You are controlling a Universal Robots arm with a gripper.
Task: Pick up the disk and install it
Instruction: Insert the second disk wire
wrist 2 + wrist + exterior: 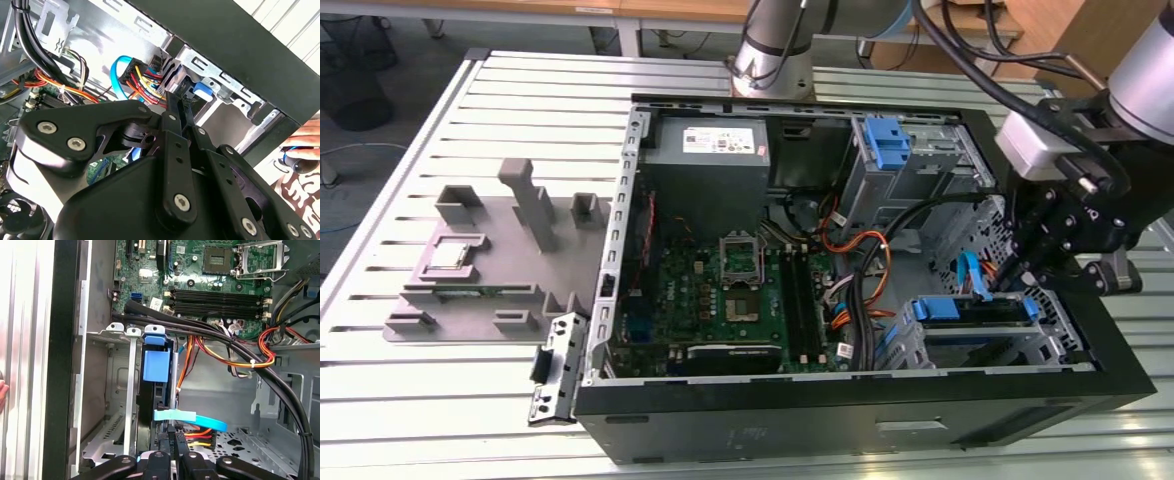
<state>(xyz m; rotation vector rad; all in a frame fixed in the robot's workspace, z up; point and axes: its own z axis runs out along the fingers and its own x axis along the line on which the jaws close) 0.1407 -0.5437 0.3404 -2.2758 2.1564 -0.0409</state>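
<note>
**Disk in the cage, install step in hand**

In the exterior view, the slatted tabletop (494,90) carries a grey fixture (494,260) at the left of the frame. The open case (854,420) takes up the middle and right, with the motherboard (720,290) at its centre.

The disk (970,309) is at the lower right of the case. It stands on edge inside the drive cage (1047,335), with its blue carrier showing along the top. The gripper (1017,283) reaches down just above it, at the end where the cables cluster.

In the first wrist view the fingers (172,455) are drawn together, with no gap to be seen between the tips. They sit at the disk's near end, close to the pale blue cable (200,419). Whether they press on the carrier or only sit beside it is hard to make out.

I judge the pick-up to be done and the work to be at the seating stage, since the disk is already between the cage rails.

Finishing calls for a straight push along the rails, square to the cage. The tips must stay on the carrier's edge and off the orange and red wires (200,432) crowded beside it, which could snag or come loose.
</note>
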